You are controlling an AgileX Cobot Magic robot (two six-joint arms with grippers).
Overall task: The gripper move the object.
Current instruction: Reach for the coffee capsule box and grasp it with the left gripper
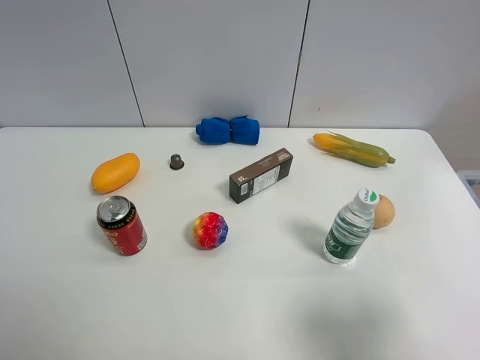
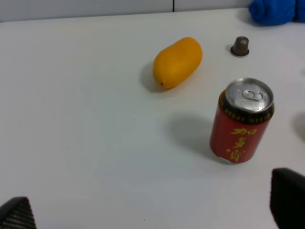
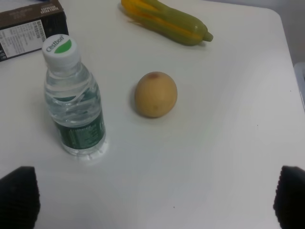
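Claws first: the left claw [image 2: 152,209] and right claw [image 3: 155,198] both gape wide and hold nothing. The carton [image 1: 260,175] lies flat and angled in the middle of the table [image 1: 225,322], a stiff brown cardboard box with a white label. Reaching has not begun, I judge; next, one claw must cross to it and straddle its narrow width. Around it sit a rainbow ball [image 1: 210,230], a rolled blue cloth [image 1: 228,130] and a ridged plastic bottle [image 1: 349,229].
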